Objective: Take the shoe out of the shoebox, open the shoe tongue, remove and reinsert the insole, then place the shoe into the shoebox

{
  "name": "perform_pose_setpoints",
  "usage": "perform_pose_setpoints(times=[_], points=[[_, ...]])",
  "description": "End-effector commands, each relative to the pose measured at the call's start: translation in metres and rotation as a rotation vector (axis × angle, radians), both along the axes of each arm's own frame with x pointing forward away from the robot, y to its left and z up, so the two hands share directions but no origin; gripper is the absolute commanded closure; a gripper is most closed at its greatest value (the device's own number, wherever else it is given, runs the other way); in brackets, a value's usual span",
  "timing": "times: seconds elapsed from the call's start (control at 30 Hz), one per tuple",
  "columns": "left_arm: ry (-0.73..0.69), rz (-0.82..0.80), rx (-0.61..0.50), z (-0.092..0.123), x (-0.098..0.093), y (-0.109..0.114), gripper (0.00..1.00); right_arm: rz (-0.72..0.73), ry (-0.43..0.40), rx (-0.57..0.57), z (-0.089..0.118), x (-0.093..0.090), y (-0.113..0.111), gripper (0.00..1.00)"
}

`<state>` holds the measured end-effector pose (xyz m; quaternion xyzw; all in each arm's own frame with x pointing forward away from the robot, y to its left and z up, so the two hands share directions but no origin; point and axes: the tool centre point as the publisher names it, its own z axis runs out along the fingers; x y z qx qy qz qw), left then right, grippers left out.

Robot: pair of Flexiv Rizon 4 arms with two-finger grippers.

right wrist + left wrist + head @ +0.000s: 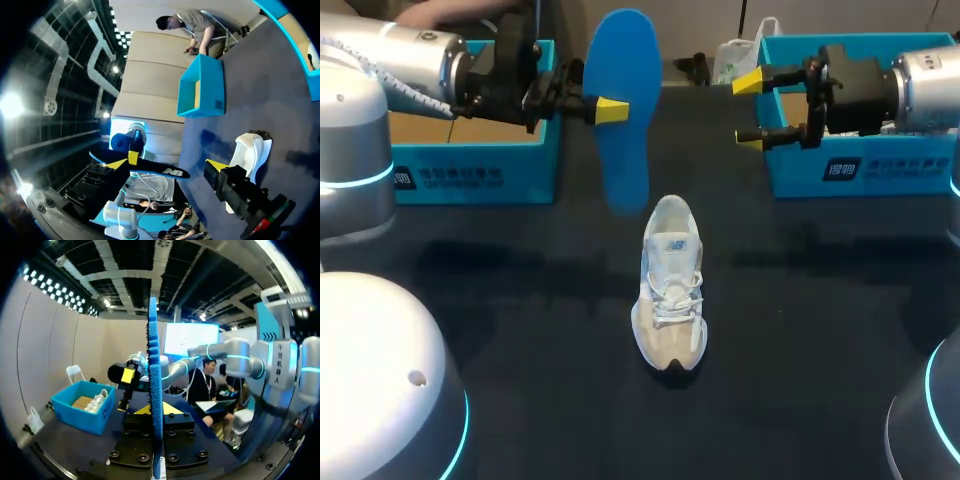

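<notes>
A white and beige shoe (670, 285) stands on the dark table, toe toward the front edge; the right wrist view has it (250, 155) beside its own finger. Above and behind the shoe hangs the blue insole (625, 120), upright, with my left gripper (610, 108) shut on its edge. The left wrist view meets the insole (155, 370) edge-on between the left gripper (154, 409) fingers. My right gripper (752, 108) stands open and empty to the right of the insole, apart from it. From the right gripper (167, 165), the insole (165, 172) lies ahead.
An open blue box (470, 165) stands at the back left, also seen as the blue box (200, 87). A second blue box (860, 170) stands at the back right under my right arm; in the left wrist view this box (82, 407) holds another white shoe.
</notes>
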<state>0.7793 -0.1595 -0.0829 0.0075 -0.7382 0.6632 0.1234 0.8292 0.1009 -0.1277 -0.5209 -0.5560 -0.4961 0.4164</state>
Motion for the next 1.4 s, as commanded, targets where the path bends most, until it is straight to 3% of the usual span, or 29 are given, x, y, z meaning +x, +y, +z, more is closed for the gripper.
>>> perform_pose_setpoints(times=[0.03, 0.23, 0.43, 0.73, 1.07, 1.4], points=[[0.371, 0.025, 0.042, -0.011, 0.004, -0.001, 1.00, -0.001, 0.000, 0.000, 0.000, 0.000, 0.001, 0.00], [0.540, 0.030, 0.097, -0.023, 0.001, -0.005, 1.00, -0.001, 0.000, 0.000, 0.000, 0.000, 0.001, 0.00], [0.727, 0.053, 0.132, -0.028, 0.010, -0.010, 1.00, -0.001, 0.000, 0.000, 0.000, 0.000, 0.001, 0.00], [0.929, 0.065, 0.076, -0.029, 0.017, -0.015, 1.00, -0.001, 0.000, 0.000, 0.000, 0.000, 0.001, 0.00], [0.957, 0.048, -0.019, -0.044, 0.021, -0.029, 1.00, -0.001, 0.000, 0.000, 0.000, 0.000, 0.001, 0.00], [1.124, 0.067, 0.008, -0.060, 0.031, -0.043, 1.00, -0.001, 0.000, 0.000, 0.000, 0.000, 0.001, 0.00]])
